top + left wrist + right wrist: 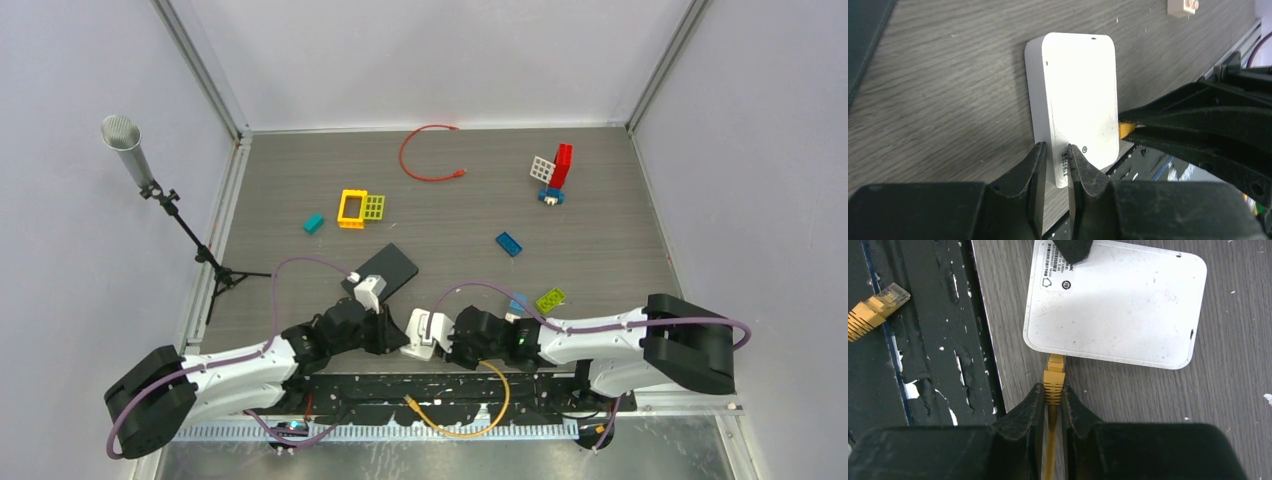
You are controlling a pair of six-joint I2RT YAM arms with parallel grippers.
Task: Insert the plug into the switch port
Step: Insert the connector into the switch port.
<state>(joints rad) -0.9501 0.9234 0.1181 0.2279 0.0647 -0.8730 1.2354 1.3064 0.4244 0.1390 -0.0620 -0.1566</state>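
The white switch is held tilted near the table's front edge, between both arms. My left gripper is shut on the switch's near corner, one finger on each face. My right gripper is shut on the ribbed boot of the yellow plug. The plug's clear tip meets the switch's side edge; whether it is seated in the port cannot be told. In the left wrist view the plug shows yellow at the switch's right side. From above, the right gripper faces the left gripper across the switch.
The yellow cable loops over the black base frame, its free end lying there. A black slab sits just behind the switch. Loose bricks, a red cable and a microphone stand lie farther off.
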